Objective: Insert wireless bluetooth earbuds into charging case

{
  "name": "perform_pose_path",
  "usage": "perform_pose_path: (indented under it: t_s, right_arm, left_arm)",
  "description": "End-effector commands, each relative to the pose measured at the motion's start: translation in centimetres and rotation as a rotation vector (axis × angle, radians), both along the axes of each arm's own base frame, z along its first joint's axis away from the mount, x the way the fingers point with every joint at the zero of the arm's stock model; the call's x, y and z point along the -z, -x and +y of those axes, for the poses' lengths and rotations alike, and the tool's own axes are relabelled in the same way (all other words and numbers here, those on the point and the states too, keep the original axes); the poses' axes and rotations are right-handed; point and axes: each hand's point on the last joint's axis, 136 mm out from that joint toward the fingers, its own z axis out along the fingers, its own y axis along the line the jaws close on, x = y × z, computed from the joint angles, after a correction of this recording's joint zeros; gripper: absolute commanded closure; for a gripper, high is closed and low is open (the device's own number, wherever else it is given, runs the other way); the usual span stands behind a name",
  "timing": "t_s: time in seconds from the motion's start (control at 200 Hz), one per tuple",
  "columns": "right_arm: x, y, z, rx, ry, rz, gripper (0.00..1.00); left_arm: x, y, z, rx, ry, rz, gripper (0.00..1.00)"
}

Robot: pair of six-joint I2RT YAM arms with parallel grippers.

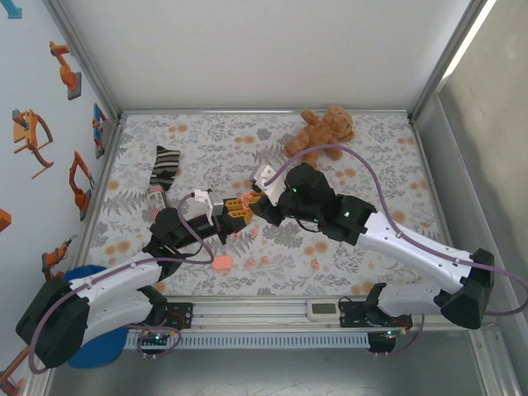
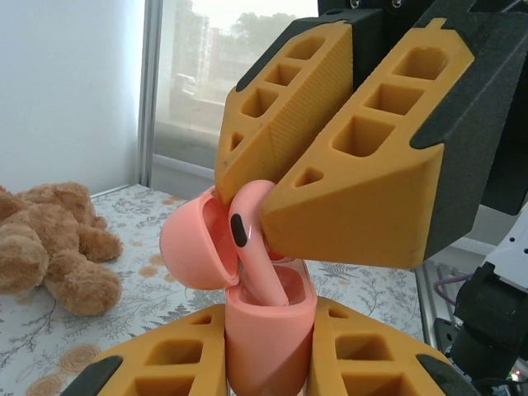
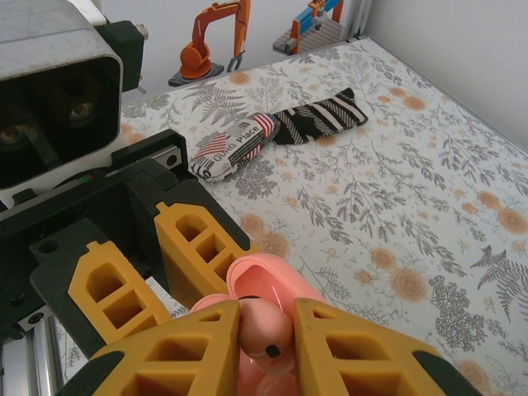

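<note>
My left gripper (image 2: pixel 268 334) is shut on the lower body of a pink charging case (image 2: pixel 268 346), held upright with its round lid (image 2: pixel 191 247) swung open to the left. My right gripper (image 3: pixel 266 330) comes down from above, shut on the head of a salmon-pink earbud (image 3: pixel 266 326). The earbud's stem (image 2: pixel 268 276) reaches slanting into the case's open cavity. In the top view both grippers (image 1: pixel 247 208) meet above the middle of the cloth. A few loose earbuds (image 1: pixel 257 262) and a second pink case (image 1: pixel 221 263) lie near the front edge.
A brown teddy bear (image 1: pixel 322 132) sits at the back right. A striped sock (image 1: pixel 162 172) lies at the back left. The floral cloth (image 1: pixel 379 165) covers the table, with walls on three sides.
</note>
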Motion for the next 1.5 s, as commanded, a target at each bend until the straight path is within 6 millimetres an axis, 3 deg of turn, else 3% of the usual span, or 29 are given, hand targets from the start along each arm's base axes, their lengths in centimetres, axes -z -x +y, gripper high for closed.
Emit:
perform_pose_path:
  t_s: [0.0,0.245,0.386,0.611,0.831,1.177,1.252,1.492]
  right_arm:
    - [-0.9,0.2,0.2,-0.014,-0.006,-0.021,0.76]
    - [-1.5,0.6,0.2,-0.026,-0.024,-0.01,0.64]
    - [-3.4,0.3,0.0,0.004,-0.055,-0.021,0.55]
    - [-7.2,0.3,-1.5,0.061,-0.151,-0.043,0.35]
    - [-7.6,-0.1,-3.3,0.15,-0.18,-0.039,0.21]
    - [-5.0,-1.0,-6.3,0.312,-0.155,0.035,0.0]
    - [-3.4,-1.3,-7.6,0.371,-0.128,0.08,0.0]
    - [5.0,-1.3,-12.8,0.585,-0.088,0.44,0.0]
  left_arm:
    - [-1.9,0.5,0.0,0.016,0.038,-0.045,1.0]
    - [-1.7,0.5,0.0,0.013,0.035,-0.044,1.0]
    - [-1.6,0.6,0.1,0.015,0.033,-0.042,1.0]
    - [-1.5,0.7,0.3,0.007,0.035,-0.042,1.0]
    - [-1.4,0.8,0.5,0.001,0.035,-0.043,1.0]
    - [-0.9,1.1,1.1,-0.023,0.02,-0.04,1.0]
    - [-1.1,1.2,1.4,-0.031,0.026,-0.044,1.0]
    - [-1.3,1.8,2.7,-0.07,0.04,-0.065,1.0]
